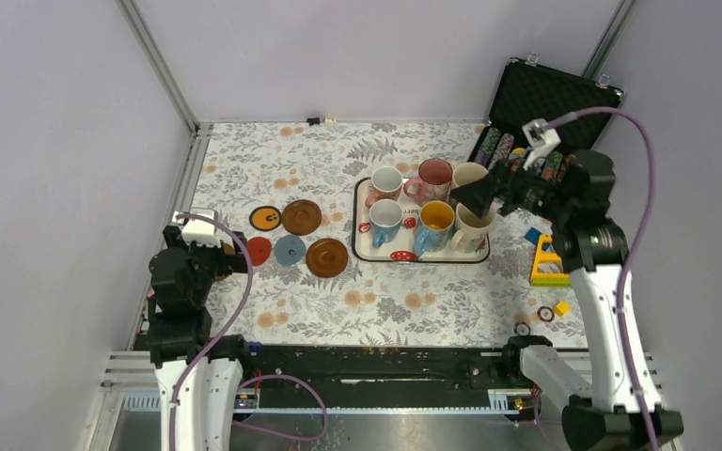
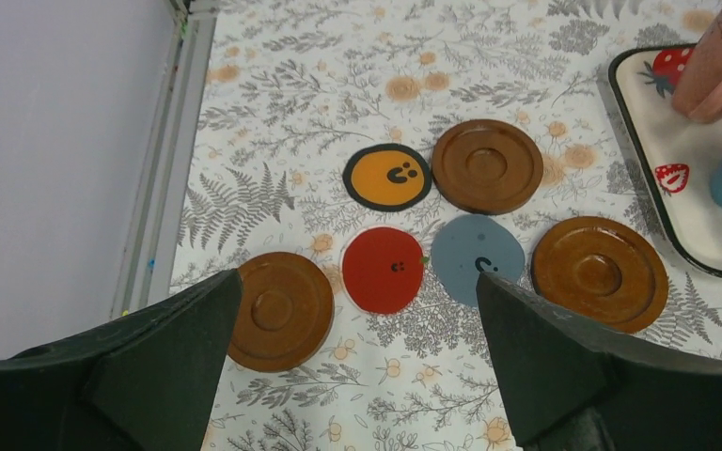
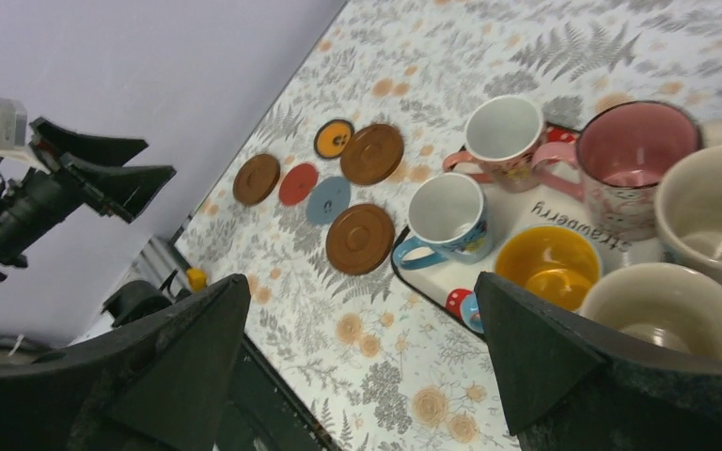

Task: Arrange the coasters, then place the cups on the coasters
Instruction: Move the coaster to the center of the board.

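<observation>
**Two-arm table, overhead and wrist views.** Six coasters (image 1: 301, 216) lie flat on the left half of the table (image 1: 404, 315), between its left edge and the tray (image 2: 644, 122). In the far row the orange-centred coaster (image 2: 387, 177) sits just beside a brown coaster (image 2: 486, 165). In the near row, from the left edge inward, lie a second brown coaster (image 2: 277, 310), the red coaster (image 2: 383, 270), the grey-blue coaster (image 2: 477, 258) and a third brown coaster (image 2: 599, 273), which is nearest the tray's left rim. The left gripper (image 2: 357, 282) hovers above the near row, jaws spread wide and holding nothing. Six cups (image 3: 545, 263) stand upright in the tray, right of the table's centre, in two rows of three. The far row holds the pink-handled white cup (image 1: 385, 180), the pink cup (image 1: 432, 178) and a cream cup (image 1: 468, 171). The near row holds the white-and-blue cup (image 1: 385, 223), the yellow-lined blue cup (image 1: 435, 221) and a second cream cup (image 1: 473, 230). The right gripper (image 3: 362, 282) hangs over the tray's right end, above the cream cups, jaws wide and gripping nothing. A band of bare cloth runs between the tray and the table's near edge. An open chip case (image 1: 545, 94) fills the far right corner, and a yellow block (image 1: 547, 266) lies by the right edge.
</observation>
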Controlling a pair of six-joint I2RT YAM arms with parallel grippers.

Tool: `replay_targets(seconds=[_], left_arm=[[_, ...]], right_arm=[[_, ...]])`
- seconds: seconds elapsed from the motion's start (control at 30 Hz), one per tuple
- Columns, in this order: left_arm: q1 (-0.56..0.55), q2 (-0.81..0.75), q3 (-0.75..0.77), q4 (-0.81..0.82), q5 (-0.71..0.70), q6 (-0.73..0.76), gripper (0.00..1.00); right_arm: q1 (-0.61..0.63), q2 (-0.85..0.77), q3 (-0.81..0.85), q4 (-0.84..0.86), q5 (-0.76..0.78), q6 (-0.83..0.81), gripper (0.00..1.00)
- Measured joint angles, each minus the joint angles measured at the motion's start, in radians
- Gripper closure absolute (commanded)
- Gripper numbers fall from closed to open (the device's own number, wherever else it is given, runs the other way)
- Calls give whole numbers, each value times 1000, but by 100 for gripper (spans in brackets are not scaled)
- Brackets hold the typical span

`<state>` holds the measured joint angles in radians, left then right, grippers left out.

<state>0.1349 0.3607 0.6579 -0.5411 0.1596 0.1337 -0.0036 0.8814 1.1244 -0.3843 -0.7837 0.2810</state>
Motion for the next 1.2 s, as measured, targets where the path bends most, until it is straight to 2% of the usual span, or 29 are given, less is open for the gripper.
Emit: replay_targets(seconds=[0.13,0.37,0.6,0.93,1.2], left_arm=[[1,28,-14,1,12,2,1],[1,91,-27,20,47,15,1],[1,130,-27,21,47,15,1],[3,132,-27,17,86,27,1],[3,209,-25,2,114,39,1]], right_arm=[[98,115,49,-39,34,-38,2],[174,131,3,-60,51,-103,2],[182,142,-60,-53,64,-108,2],[213,161,-68,-50,77,-108,2],[214,144,-79,-44,95,-109,2]])
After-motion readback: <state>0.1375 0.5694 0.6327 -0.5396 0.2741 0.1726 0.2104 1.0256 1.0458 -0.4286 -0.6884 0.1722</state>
